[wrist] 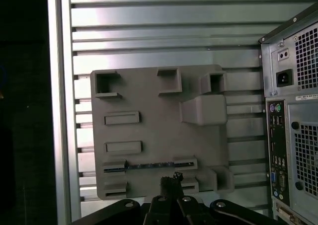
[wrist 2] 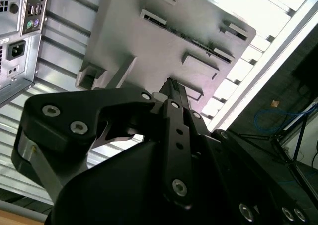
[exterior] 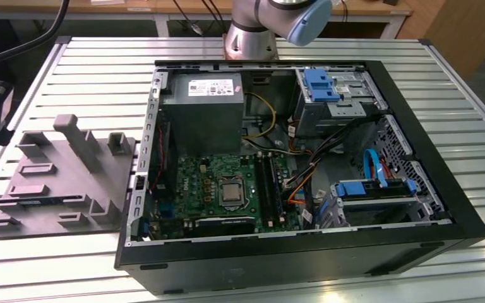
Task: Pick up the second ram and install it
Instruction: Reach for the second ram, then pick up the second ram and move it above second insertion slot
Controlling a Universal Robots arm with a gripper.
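The end effector (wrist: 172, 177) is closed, its fingertips (wrist 2: 170, 84) pressed together with nothing between them. It hangs over the grey fixture (wrist: 159, 130), the tips pointing down near the edge of the fixture where the ram (wrist: 149, 164) stands. They are well above the fixture.

The ram is a thin dark blue stick standing on its edge in a long groove of the fixture, held between two raised blocks. In the second wrist view it shows as a dark strip (wrist 2: 198, 39) just past the fingertips. In the exterior view it sits in the near part of the fixture (exterior: 45, 201).

The fixture (exterior: 57, 170) rests on the ribbed metal worktop (exterior: 99, 63), close beside the open PC case (exterior: 310, 255), on the exterior view's left. Inside the case the motherboard (exterior: 217, 173) lies flat. The arm (exterior: 255, 31) rises behind the case.
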